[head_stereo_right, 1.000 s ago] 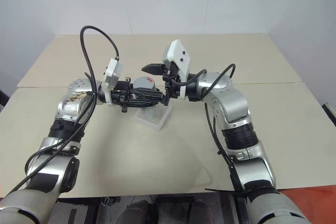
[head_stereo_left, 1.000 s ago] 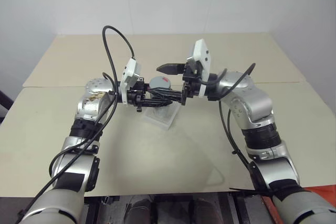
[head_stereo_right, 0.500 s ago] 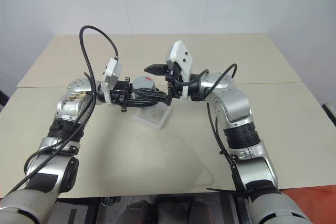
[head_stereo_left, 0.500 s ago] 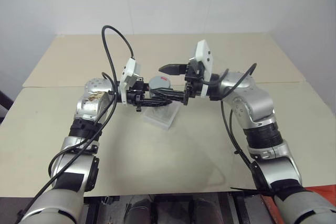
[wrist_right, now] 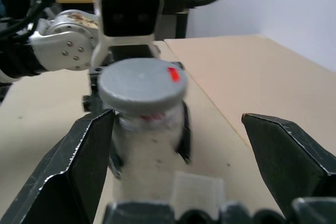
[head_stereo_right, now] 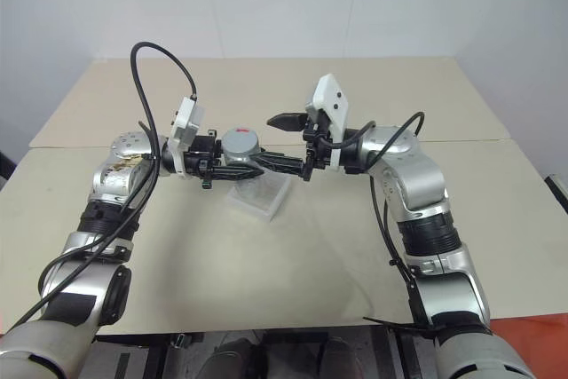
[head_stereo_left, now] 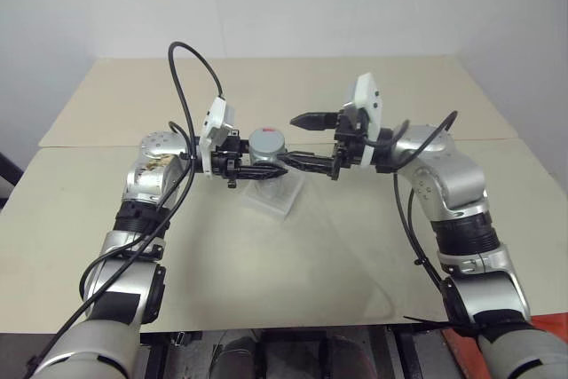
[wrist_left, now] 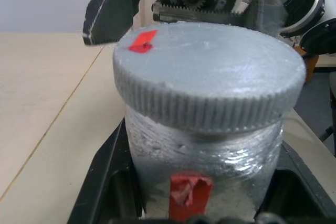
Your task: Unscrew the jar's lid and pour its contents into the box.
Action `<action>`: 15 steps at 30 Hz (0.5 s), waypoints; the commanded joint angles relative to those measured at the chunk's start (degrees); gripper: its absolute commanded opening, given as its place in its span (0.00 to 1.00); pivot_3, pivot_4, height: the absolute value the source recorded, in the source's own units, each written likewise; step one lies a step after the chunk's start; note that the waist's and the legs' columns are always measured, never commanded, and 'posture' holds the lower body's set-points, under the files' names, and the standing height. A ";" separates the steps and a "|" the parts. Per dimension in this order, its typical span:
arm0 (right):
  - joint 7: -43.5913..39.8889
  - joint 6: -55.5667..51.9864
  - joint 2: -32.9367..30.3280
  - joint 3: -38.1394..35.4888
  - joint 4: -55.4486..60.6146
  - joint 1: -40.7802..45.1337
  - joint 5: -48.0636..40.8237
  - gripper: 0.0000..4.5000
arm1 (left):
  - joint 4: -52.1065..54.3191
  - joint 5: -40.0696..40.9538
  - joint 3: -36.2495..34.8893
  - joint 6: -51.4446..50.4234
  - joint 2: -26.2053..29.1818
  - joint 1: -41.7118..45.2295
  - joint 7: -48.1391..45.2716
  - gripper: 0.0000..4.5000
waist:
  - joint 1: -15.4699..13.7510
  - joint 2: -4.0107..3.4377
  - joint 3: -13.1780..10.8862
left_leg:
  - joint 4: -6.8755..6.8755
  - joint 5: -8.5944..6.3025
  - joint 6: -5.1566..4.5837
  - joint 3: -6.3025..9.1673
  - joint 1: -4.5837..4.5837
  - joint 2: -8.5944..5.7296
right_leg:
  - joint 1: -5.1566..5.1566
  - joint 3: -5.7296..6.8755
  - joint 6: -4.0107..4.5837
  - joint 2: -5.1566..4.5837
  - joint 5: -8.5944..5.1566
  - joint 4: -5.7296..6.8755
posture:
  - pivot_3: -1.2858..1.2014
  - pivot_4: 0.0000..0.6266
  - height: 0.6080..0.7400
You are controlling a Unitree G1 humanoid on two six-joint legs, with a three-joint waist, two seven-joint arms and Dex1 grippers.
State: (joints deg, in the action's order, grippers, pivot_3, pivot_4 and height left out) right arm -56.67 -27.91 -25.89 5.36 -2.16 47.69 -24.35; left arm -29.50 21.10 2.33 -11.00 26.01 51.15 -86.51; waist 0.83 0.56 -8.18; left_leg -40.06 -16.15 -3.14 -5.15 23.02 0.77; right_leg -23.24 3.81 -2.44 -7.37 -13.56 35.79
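The small clear jar (wrist_left: 205,150) with a red mark stays upright above the table, my left gripper (head_stereo_left: 260,168) shut on its body from the left. The grey lid (head_stereo_left: 266,142) sits on the jar, a red mark on its top. My right gripper (head_stereo_left: 292,141) is open just right of the lid, level with it and pointing at it. Both of its fingers (wrist_right: 286,150) stand to the right of the jar without touching. The box (head_stereo_left: 271,197), a shallow clear tray, lies on the table right under the jar.
The beige table (head_stereo_left: 293,255) runs wide in front of and behind the box, with a seam (head_stereo_left: 497,140) across its far part. Black cables (head_stereo_left: 191,68) loop up from both wrists.
My right gripper has drawn back to the right, off the lid, still open. The left gripper and the jar have stayed where they were.
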 commanded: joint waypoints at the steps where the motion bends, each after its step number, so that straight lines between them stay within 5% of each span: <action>1: 0.88 0.45 -1.23 -3.54 1.61 -0.11 -1.14 0.98 | 1.87 0.96 -0.34 0.63 0.18 0.87 -1.02 0.45 | -0.02 0.00 0.00 | 0.00 0.00 0.00 0.00 0.00 0.00 | 0.00 0.00 0.00 0.00 0.00 0.00 | 0.52 0.24 1.00; 15: 0.14 -3.02 -1.51 -3.23 10.71 -2.64 -5.67 0.98 | 1.27 0.75 -0.29 0.57 -0.04 1.10 -1.27 0.45 | 0.02 0.00 0.00 | 0.00 0.00 0.00 0.00 -0.01 0.01 | 0.00 -0.01 0.00 0.00 0.00 -0.01 | 0.52 0.24 1.00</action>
State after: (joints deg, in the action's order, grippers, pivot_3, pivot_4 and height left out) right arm -57.01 -30.51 -27.66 2.48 5.46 44.27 -28.40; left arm -29.48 21.07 2.45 -11.00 25.89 51.15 -87.39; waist 0.85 0.56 -8.18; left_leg -40.06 -16.15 -3.15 -5.15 23.01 0.79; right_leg -23.24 3.81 -2.44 -7.37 -13.56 35.79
